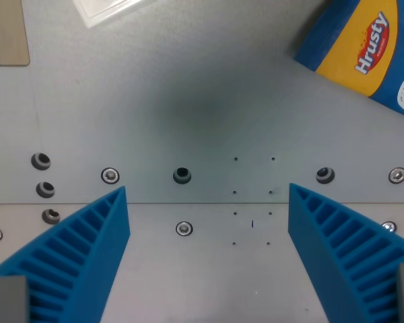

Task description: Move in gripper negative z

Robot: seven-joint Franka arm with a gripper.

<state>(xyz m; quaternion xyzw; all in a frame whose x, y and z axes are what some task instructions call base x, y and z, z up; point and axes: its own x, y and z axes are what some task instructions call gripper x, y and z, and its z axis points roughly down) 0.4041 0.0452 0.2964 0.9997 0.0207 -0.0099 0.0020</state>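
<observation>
The claw (209,235) hangs empty, fingers wide apart, above bare table (209,114); the blue-and-yellow box (363,47) lies far right, clear of its retreat.

From my seat, the blue and yellow Hrusty package (367,50) runs off the top and right edges, its white lettering cut short. A clear plastic item (106,9) and a beige strip (9,32) are clipped by the top edge; I cannot identify either.
</observation>
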